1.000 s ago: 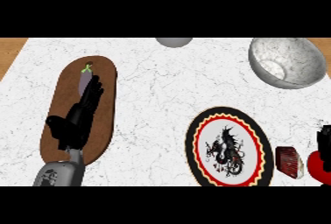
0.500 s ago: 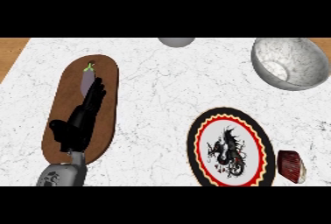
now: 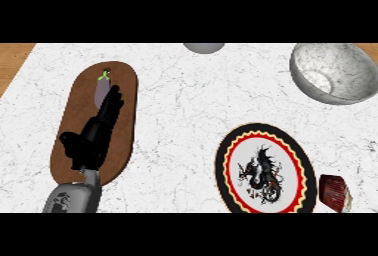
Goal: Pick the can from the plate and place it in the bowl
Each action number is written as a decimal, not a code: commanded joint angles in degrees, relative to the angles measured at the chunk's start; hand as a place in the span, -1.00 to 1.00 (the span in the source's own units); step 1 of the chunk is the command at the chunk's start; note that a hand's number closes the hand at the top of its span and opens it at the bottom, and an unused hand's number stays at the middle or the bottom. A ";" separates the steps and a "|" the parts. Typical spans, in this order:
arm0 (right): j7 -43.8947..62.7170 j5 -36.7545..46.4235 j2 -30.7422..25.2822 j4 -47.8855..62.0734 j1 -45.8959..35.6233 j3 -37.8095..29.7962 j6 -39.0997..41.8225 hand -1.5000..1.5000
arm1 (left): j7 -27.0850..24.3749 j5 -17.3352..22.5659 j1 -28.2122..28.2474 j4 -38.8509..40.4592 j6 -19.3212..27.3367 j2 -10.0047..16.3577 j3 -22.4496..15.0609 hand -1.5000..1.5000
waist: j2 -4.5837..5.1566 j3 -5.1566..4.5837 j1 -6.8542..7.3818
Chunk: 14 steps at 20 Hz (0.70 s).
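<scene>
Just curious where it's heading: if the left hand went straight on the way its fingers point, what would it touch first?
Probably the pale purple vegetable on the brown board; the left hand is already right beside it, though its height is unclear.

The left hand (image 3: pixel 92 135) stretches away from its grey forearm (image 3: pixel 72 197) at the lower left, fingers straight and together (thumb spread out sideways), pointing up the view

Single head view, steeply down onto counter (image 3: pixel 184 100), close range
</scene>
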 commanded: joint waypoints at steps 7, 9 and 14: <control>-15.75 29.76 -2.07 20.17 -7.65 8.86 -6.31 1.00 | -3.76 0.70 0.72 2.46 -2.07 0.28 -0.08 0.00 | 0.72 0.08 1.76; -19.72 31.72 -1.61 25.31 -10.34 9.88 -7.22 1.00 | -1.77 -1.06 -3.43 4.57 0.95 -1.82 -0.45 0.00 | 0.49 0.08 0.69; -27.87 38.93 0.96 45.72 -17.71 11.71 -14.11 1.00 | 0.57 0.03 -2.29 0.56 -1.03 -0.20 -0.97 0.00 | 0.79 0.12 2.04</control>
